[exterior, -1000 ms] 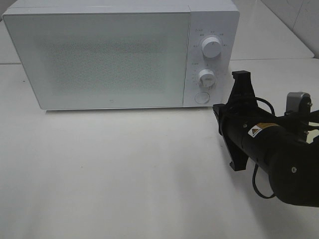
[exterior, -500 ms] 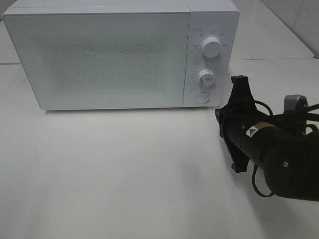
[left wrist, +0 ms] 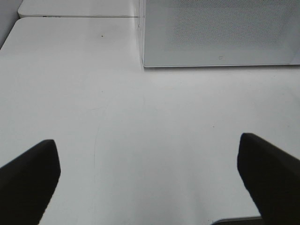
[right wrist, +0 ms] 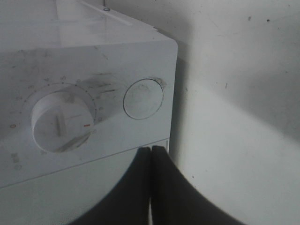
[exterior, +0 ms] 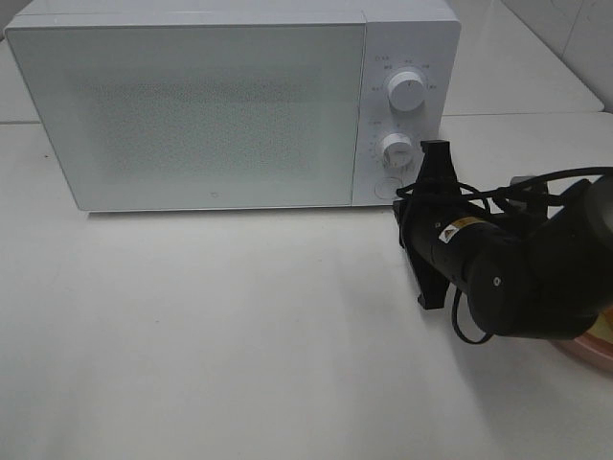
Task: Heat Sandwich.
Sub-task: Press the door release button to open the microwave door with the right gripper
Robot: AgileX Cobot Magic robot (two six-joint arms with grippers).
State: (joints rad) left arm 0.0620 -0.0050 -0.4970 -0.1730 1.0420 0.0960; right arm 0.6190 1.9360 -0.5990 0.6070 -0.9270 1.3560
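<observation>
White tabletop (exterior: 192, 335) fills most of the high view, with a white microwave (exterior: 211, 105) standing at its far side, the speckled door shut flush against the body. Its control panel sits on the right end: an upper dial (exterior: 407, 91), a lower dial (exterior: 395, 149) and a round button (exterior: 388, 187) beneath them.

The right arm (exterior: 508, 268) reaches in from the right edge toward that panel. The right gripper (right wrist: 151, 152) has its two black fingers pressed together with no gap and nothing between them. The wrist view shows the tips close in front of the panel, just beside the round button — whether they touch the panel cannot be told.

The left gripper (left wrist: 147, 140) has its jaws spread wide and empty over bare table, in front of the microwave's left end.

A pink plate's rim (exterior: 589, 347) peeks out from under the right arm, mostly hidden. A bit of the sandwich shows on the plate, at the right edge of the high view.
</observation>
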